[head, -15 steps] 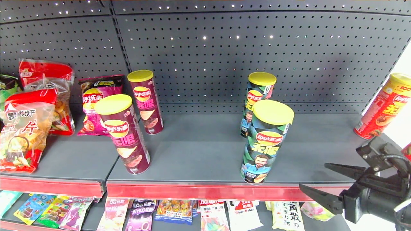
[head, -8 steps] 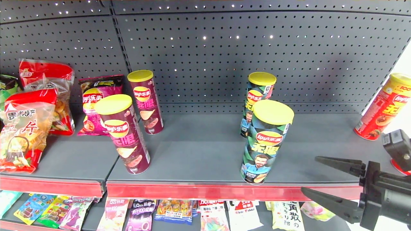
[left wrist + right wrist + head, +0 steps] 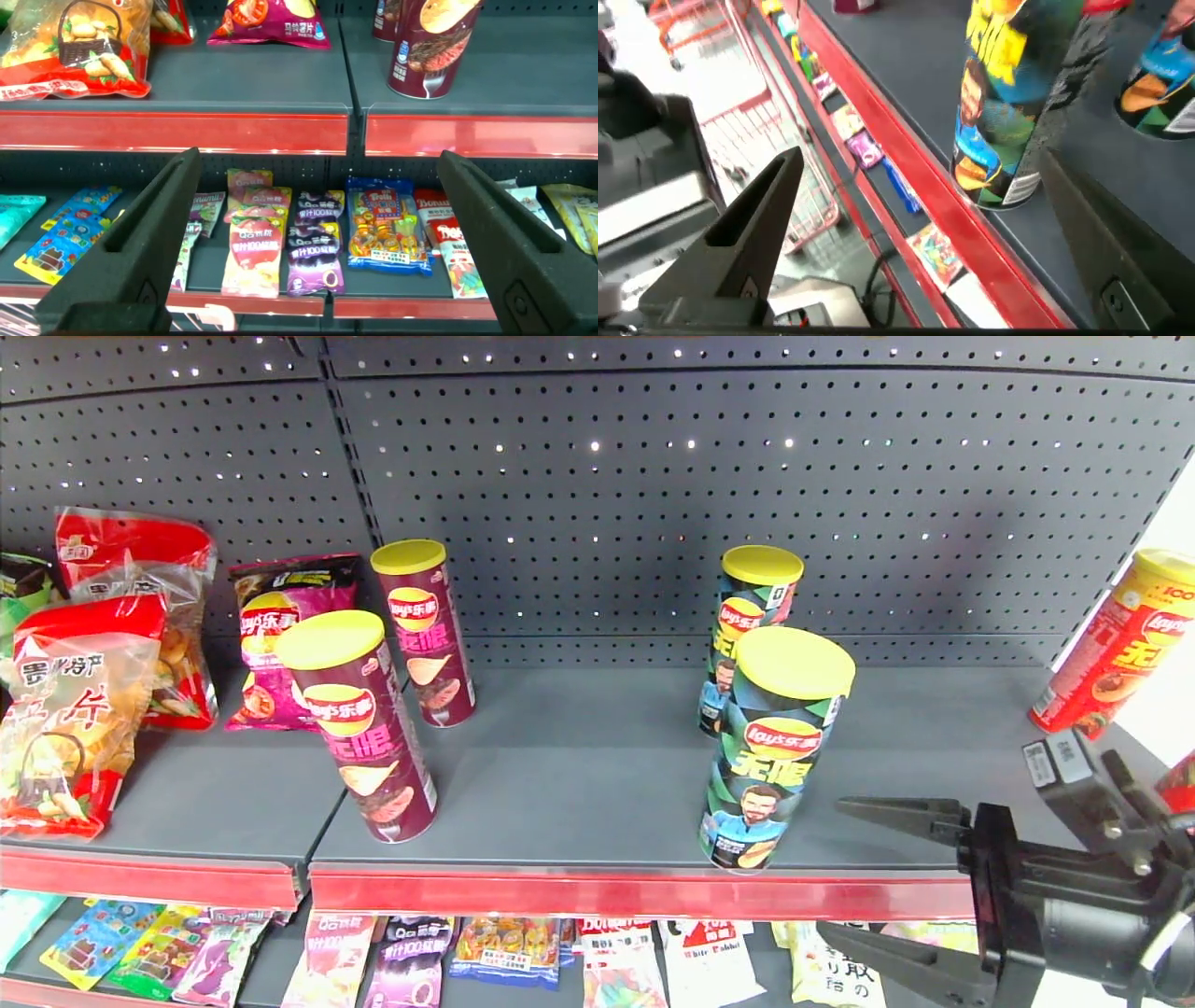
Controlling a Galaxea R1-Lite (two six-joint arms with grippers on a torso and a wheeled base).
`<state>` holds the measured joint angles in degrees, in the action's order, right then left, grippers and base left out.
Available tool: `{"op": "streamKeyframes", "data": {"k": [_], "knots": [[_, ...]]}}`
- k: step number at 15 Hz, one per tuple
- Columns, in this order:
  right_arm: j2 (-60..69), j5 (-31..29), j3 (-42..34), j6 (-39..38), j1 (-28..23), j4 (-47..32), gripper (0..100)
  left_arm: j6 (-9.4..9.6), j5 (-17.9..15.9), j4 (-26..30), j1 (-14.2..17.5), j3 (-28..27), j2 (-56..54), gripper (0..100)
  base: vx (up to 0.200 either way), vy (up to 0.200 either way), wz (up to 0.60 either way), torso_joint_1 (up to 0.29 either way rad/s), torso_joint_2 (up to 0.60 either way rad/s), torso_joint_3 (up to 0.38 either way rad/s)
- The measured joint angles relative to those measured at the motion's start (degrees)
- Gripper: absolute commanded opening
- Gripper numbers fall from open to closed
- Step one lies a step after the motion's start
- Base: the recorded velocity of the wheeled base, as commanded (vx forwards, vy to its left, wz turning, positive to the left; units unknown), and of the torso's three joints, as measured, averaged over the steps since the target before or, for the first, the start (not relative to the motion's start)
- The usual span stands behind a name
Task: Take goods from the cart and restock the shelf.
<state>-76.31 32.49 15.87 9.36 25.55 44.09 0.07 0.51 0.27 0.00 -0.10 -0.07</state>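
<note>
The right gripper (image 3: 831,868), jaws wide apart, sits just beside the tall green-and-black chip can with a yellow lid (image 3: 775,747). The can stands at the front of the grey metal shelf (image 3: 579,775). The left gripper (image 3: 318,159) has its jaws apart too.

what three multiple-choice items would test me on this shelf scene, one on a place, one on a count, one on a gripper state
1. Where along the upper shelf is the right gripper?
A) far left end
B) deep at the back
C) front edge, just right of the front green can

2. How many purple cans stand on the upper shelf?
A) one
B) two
C) four

3. What is the right gripper's state?
A) open, empty
B) shut on a can
C) shut, empty

Answers:
1 C: its fingers straddle the red front edge beside that can.
2 B: one stands in front and one behind.
3 A: its fingers are spread wide and grip nothing.
</note>
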Motion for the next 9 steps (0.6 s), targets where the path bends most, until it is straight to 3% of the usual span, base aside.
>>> {"op": "streamKeyframes", "data": {"k": [6,9], "knots": [[-9.24,1.34,3.17,3.83,-0.44,4.16,100,0.02,0.00,0.00,0.00,0.00,0.00,100,0.000,0.000,0.00,0.000,0.00,0.000],[-12.25,1.32,5.42,4.10,-2.97,4.22,100,0.02,-0.02,-0.02,0.00,0.00,0.00,100,0.000,0.000,0.00,0.000,0.00,0.000]]}}
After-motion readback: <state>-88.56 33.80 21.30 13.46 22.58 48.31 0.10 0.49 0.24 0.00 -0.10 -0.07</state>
